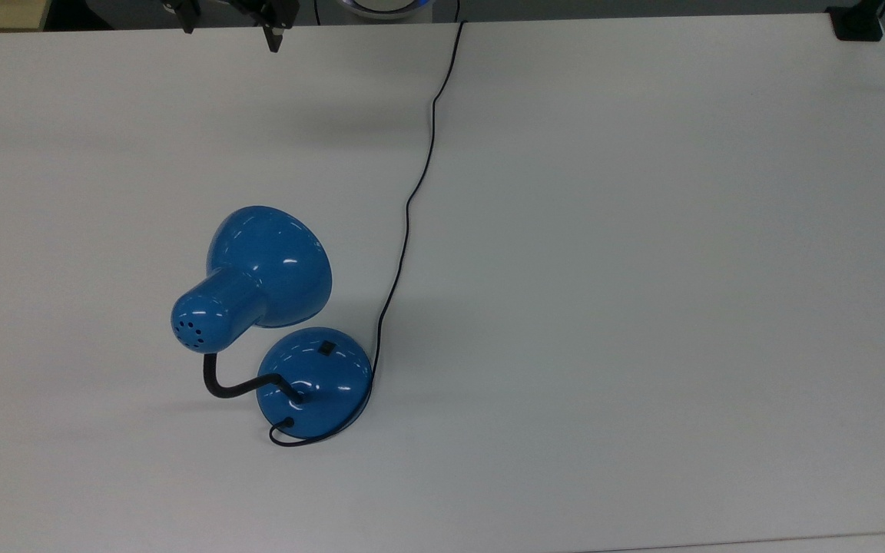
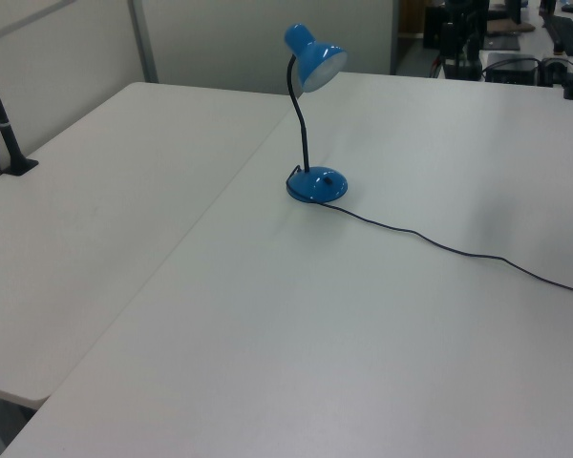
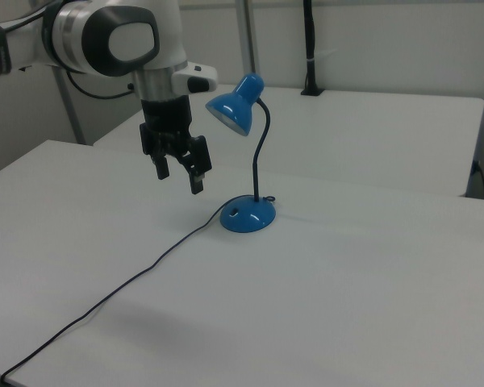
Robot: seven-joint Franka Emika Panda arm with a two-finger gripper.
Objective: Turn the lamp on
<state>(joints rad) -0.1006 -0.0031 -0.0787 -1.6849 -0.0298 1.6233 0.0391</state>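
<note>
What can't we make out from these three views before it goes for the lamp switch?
- Switch position, on or off: too small in the top view.
- Bulb: the top view sees the shade from above, so it is hidden.
- Cord plug end: runs off the table at the top view's upper edge.
- Gripper: mostly cut off by the top view's upper edge; seen open in the right view.

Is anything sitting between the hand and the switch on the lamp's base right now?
Nothing visible blocks it. The hand hangs open above the bare table, apart from the lamp. The switch faces up on the base; the cord trails beside that path.
</note>
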